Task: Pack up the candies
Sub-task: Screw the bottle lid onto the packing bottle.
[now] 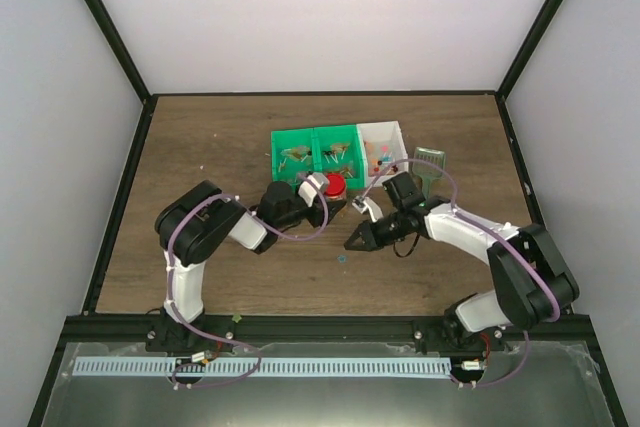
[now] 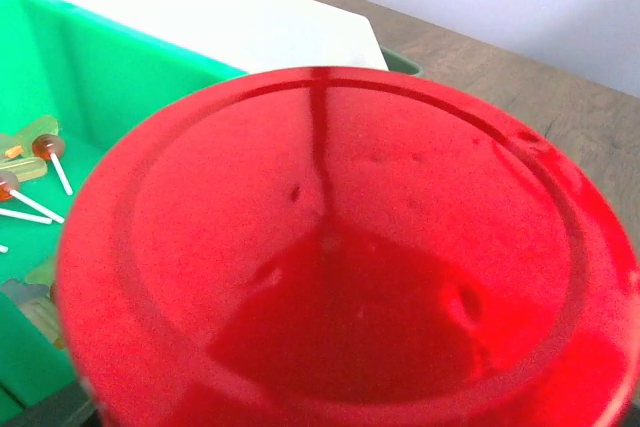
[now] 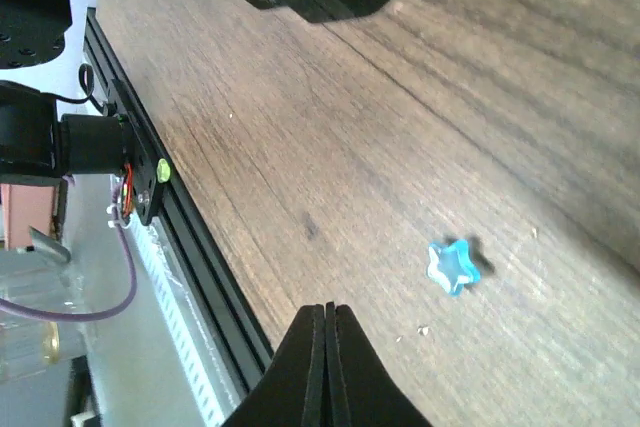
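Note:
Candies lie in two green bins (image 1: 297,137) and in a white bin (image 1: 392,133) at the back middle. In the left wrist view, lollipop candies (image 2: 45,147) rest on the green bin floor (image 2: 110,87). A round red lid (image 2: 340,247) fills that view and hides the fingers. In the top view my left gripper (image 1: 322,187) sits at the red lid (image 1: 335,185), closed on it just in front of the bins. My right gripper (image 3: 326,312) is shut and empty, low over the bare wood. A small blue star candy (image 3: 453,265) lies on the table near its fingertips, apart from it.
A dark green scoop-like thing (image 1: 430,159) lies right of the white bin. The black frame rail (image 3: 170,207) runs along the table's near edge, well away from my right gripper (image 1: 352,242).

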Controlling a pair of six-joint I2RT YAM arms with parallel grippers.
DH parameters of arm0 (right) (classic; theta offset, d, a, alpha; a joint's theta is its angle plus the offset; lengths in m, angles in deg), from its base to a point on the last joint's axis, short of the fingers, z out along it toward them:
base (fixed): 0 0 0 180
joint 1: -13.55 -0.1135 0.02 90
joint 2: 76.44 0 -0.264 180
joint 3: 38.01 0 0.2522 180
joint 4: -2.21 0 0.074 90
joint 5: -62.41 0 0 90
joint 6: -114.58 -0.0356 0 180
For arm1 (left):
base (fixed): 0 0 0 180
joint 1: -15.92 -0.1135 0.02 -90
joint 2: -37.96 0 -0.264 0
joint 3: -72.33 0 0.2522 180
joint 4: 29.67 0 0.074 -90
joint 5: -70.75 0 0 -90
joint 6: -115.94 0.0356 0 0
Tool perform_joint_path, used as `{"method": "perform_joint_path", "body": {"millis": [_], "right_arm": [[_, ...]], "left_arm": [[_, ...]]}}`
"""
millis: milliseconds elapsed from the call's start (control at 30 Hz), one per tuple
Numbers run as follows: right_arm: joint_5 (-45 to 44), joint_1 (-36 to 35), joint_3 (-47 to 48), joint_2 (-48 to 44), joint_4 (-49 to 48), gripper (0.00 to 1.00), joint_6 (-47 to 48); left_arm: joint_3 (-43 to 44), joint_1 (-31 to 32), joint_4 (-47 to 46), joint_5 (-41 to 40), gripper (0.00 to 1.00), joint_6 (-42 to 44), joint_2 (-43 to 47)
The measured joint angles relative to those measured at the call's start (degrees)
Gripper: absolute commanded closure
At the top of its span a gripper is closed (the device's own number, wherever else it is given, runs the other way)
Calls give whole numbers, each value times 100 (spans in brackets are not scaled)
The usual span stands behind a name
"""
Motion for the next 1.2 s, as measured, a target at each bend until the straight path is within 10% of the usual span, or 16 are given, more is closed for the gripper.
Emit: {"method": "perform_joint_path", "body": {"millis": [333, 1200], "right_arm": [[-214, 603, 892, -33, 433, 71, -345], [-450, 520, 2730, 1768, 68, 81, -52]], "left_arm": [[-249, -2, -264, -61, 34, 258, 13], [-605, -2, -605, -61, 32, 568, 81]]}}
